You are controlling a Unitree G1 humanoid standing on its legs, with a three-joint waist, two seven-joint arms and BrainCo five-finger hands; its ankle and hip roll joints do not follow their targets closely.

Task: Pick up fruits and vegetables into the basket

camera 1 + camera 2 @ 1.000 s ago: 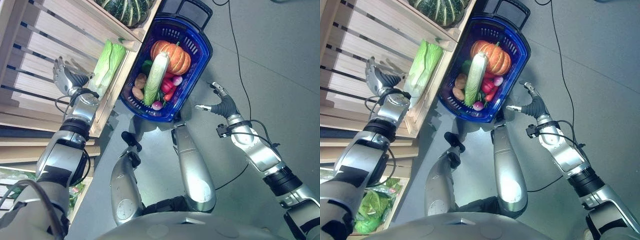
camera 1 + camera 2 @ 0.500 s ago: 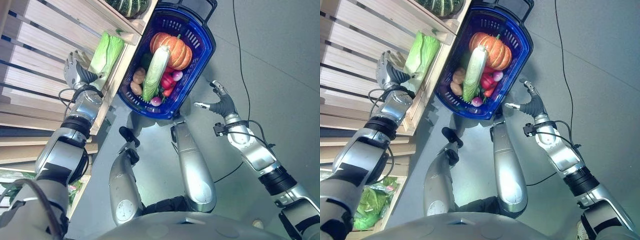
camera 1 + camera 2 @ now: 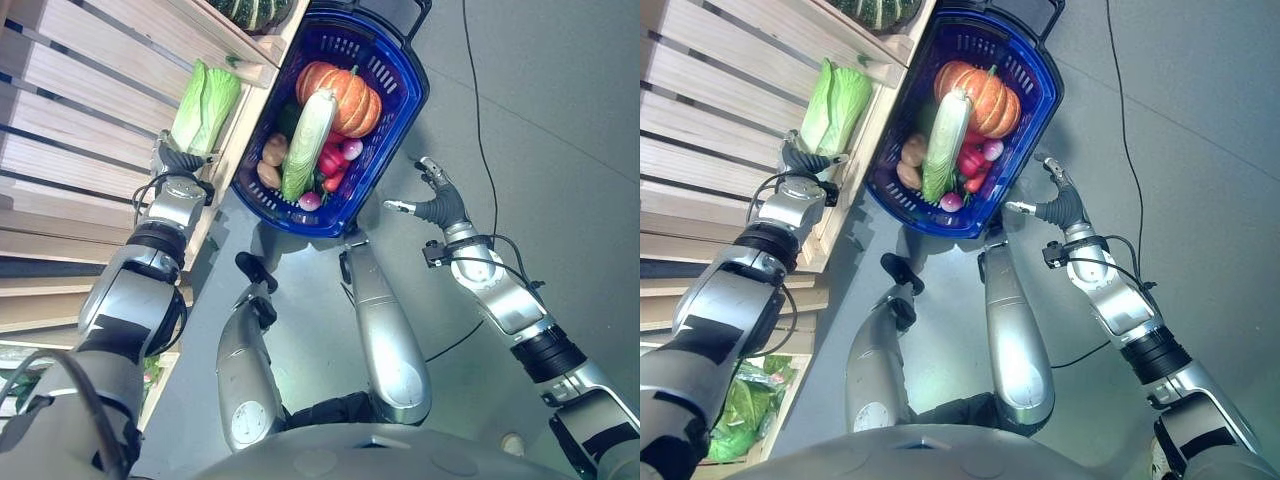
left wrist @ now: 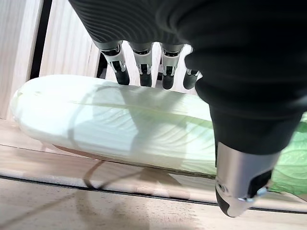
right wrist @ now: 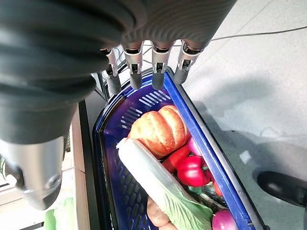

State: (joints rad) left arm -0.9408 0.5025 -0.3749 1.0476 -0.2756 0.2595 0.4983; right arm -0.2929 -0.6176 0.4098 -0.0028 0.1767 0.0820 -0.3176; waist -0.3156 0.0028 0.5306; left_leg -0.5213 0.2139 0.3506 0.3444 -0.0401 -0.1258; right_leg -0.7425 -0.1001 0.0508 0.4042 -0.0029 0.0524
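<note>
A pale green napa cabbage (image 3: 205, 106) lies on the slatted wooden shelf (image 3: 90, 130). My left hand (image 3: 178, 160) is at its stem end, open, with fingers (image 4: 144, 67) over the far side of the cabbage (image 4: 129, 124) and the thumb on the near side. The blue basket (image 3: 392, 130) stands on the floor beside the shelf and holds an orange pumpkin (image 3: 340, 95), another cabbage (image 3: 306, 140), red peppers, potatoes and radishes. My right hand (image 3: 435, 200) hovers open to the right of the basket (image 5: 192, 124).
A dark green striped squash (image 3: 250, 12) sits in the crate on the shelf above the cabbage. Leafy greens (image 3: 745, 410) lie on a lower shelf at the lower left. Grey floor stretches to the right of the basket.
My left hand has moved along the shelf to the cabbage's stem end and now straddles it. The right hand has barely moved. The camera has shifted a little.
</note>
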